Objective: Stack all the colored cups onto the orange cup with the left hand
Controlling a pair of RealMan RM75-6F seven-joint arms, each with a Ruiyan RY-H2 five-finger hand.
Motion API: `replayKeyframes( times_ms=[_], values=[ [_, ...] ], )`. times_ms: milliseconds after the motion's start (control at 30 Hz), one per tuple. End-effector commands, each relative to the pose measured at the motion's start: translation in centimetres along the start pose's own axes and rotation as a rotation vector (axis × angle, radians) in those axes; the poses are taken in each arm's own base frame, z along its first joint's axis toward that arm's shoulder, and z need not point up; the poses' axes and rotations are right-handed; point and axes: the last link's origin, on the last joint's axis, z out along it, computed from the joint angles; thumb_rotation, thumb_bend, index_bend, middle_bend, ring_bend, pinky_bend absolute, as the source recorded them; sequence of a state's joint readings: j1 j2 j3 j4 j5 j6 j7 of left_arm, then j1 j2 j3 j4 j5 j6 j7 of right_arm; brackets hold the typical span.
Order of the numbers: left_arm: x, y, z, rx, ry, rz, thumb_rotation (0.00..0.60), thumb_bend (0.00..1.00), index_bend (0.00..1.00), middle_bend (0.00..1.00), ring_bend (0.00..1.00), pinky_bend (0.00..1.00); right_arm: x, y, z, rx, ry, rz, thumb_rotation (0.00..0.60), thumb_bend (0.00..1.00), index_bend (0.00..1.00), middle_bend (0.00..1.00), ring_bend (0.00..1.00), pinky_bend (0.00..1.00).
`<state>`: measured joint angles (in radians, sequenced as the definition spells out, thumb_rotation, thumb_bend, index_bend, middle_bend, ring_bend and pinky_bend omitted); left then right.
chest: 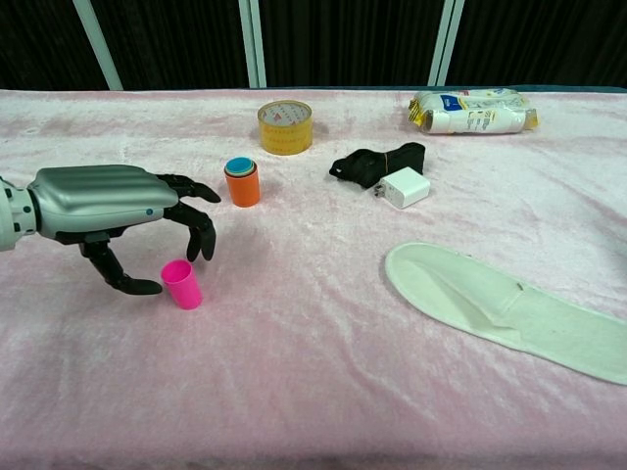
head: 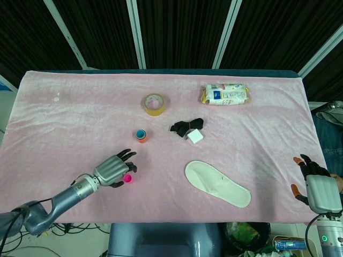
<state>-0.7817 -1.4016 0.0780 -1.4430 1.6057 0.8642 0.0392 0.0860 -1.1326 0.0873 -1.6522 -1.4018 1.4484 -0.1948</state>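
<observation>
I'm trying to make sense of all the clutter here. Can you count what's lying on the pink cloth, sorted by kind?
Cups: 2 in plain sight, pink cup and orange cup, which has more nested inside, number unclear
Tape roll: 1
Wipes packet: 1
Black strap: 1
White charger: 1
White slipper: 1
Total: 7 visible items

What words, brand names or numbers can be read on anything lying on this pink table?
None can be read.
White packet with yellow ends: blue print shows on it, too small and blurred to read.
Tape roll: small red print shows inside its core, too small to read.
White charger block: no marking visible.
White slipper: plain.
Pink cup and orange cup: plain.
</observation>
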Motion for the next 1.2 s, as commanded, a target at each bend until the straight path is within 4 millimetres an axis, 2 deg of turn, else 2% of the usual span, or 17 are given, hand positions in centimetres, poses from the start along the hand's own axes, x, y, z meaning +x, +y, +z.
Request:
replayKeyframes(
  times_ms=[33, 500, 733, 833, 967, 1133, 1200],
  values=[
    [-0.1, 0.2, 0.3, -0.010, 0.001, -0.002, 0.600, 0.29, 0.37, 0.43, 0.00, 0.05, 0.0, 0.0, 0.0, -0.001, 0.000, 0.000, 0.600, 0.24, 0.20, 0.10, 0.19, 0.28],
    [-0.7, 0.5, 1.0, -0.028, 0.001, -0.007, 0.600, 0.35, 0.50, 0.53, 0.03, 0.06, 0.0, 0.0, 0.0, 0.000, -0.001, 0.002, 0.600, 0.24, 0.20, 0.10, 0.19, 0.28],
    [0.3, -0.4, 0.4, -0.003, 0.043, -0.024, 0.600, 0.35, 0.51, 0.53, 0.03, 0.07, 0.0, 0.0, 0.0, 0.000, 0.000, 0.001, 0.600, 0.24, 0.20, 0.10, 0.19, 0.28],
    [1.5, -0.8, 0.1, 0.008, 0.077, -0.031, 0.600, 0.35, 0.50, 0.53, 0.03, 0.06, 0.0, 0.0, 0.0, 0.001, 0.000, 0.001, 0.600, 0.24, 0.20, 0.10, 0.19, 0.28],
    [4.0, -1.6, 0.2, 0.026, 0.154, -0.037, 0.600, 0.35, 0.50, 0.52, 0.03, 0.07, 0.0, 0.0, 0.0, 0.001, 0.000, 0.000, 0.600, 0.24, 0.20, 0.10, 0.19, 0.28],
    [8.8, -3.3, 2.1, 0.075, 0.261, -0.045, 0.600, 0.35, 0.50, 0.52, 0.03, 0.08, 0.0, 0.0, 0.0, 0.000, 0.000, -0.003, 0.600, 0.24, 0.20, 0.10, 0.19, 0.28],
    [10.2, -3.8, 2.7, 0.090, 0.289, -0.052, 0.600, 0.35, 0.50, 0.52, 0.03, 0.09, 0.0, 0.0, 0.0, 0.000, -0.001, -0.004, 0.600, 0.24, 0.20, 0.10, 0.19, 0.28]
  ],
)
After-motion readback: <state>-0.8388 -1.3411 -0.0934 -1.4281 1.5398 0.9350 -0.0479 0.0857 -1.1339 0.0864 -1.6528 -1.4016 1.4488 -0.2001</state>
